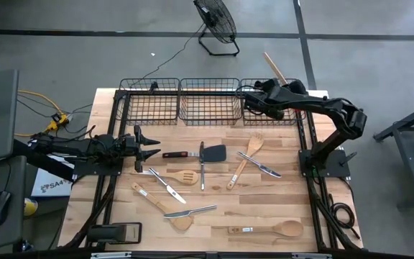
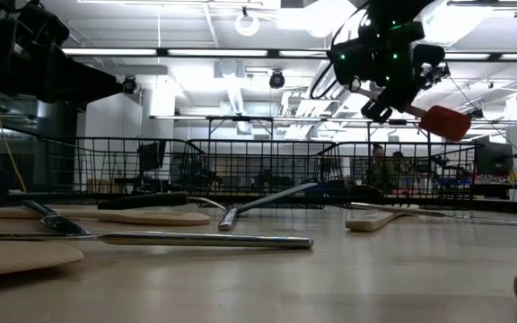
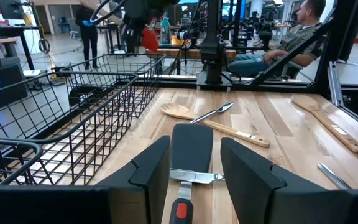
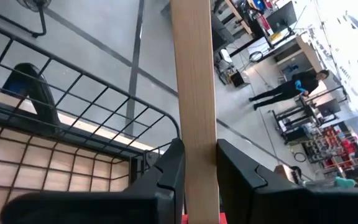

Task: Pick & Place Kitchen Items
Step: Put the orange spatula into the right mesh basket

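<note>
Red-headed spatula [image 2: 442,121]: clamped by its wooden handle in my right gripper [image 1: 254,103], held above the basket [image 1: 268,109] at 1 o'clock. Step: placing. Next: lower, release inside. My left gripper [image 1: 148,146], fingers apart, waits at 9 o'clock by the black turner [image 1: 211,153].

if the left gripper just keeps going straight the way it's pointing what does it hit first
Most likely the right arm's base: the left gripper stands part open well above the table, pointing nearly level across it, so it would pass over the black turner. How far ahead is unclear.
</note>
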